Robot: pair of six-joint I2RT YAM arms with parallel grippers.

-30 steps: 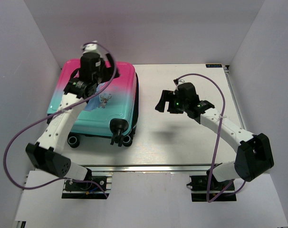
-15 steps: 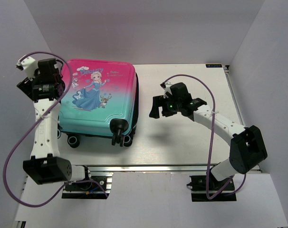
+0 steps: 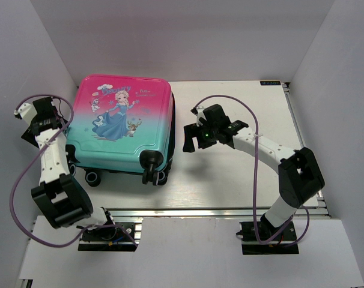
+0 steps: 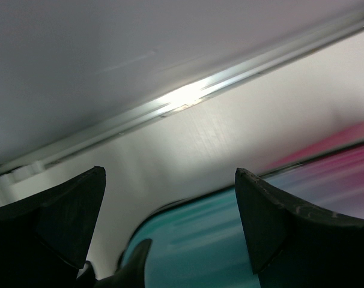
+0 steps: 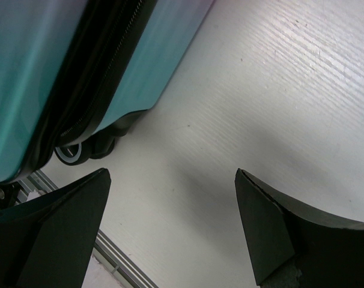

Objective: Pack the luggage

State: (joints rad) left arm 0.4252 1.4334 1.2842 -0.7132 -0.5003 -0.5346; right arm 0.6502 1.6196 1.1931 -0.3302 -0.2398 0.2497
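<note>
Beside the right flank of the luggage [image 3: 123,126], the right hand [image 3: 190,137] hung with jaws wide apart and empty, its arm stretched leftward over the bench [image 3: 242,174]. Off the shell's left side, at the bench's left edge, the left hand [image 3: 33,119] was likewise spread and held nothing, its arm reaching forward. The luggage lay flat and closed at the back-left corner, wheels [image 3: 151,175] toward the near edge. Its hard shell looked stiff, slick and probably light. The zip [image 5: 95,108] seam or the lid's rim seemed the likeliest purchase.
</note>
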